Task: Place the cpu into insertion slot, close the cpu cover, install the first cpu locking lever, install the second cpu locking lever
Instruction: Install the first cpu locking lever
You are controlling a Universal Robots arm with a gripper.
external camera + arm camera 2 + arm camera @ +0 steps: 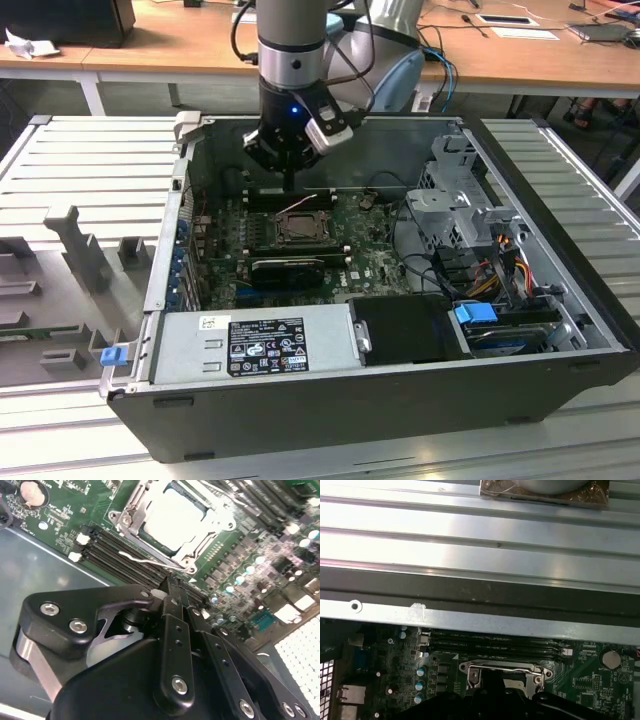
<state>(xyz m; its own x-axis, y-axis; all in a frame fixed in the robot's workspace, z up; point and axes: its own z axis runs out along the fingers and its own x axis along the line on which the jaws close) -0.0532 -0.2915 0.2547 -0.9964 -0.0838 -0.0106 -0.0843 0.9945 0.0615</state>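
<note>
Cpu (175, 517) placement looks done. The gripper (170, 587), its fingers drawn together on nothing visible, hangs over the memory slots (112, 555) just beside the insertion slot (282, 236). There the chip sits under the lowered cpu cover (131, 515). One wire lever (145, 560) seems unlatched, so locking remains.

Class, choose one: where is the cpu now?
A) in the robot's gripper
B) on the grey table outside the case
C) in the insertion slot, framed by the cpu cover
C: in the second wrist view the metal top of the cpu shows through the window of the cpu cover around it.
</note>
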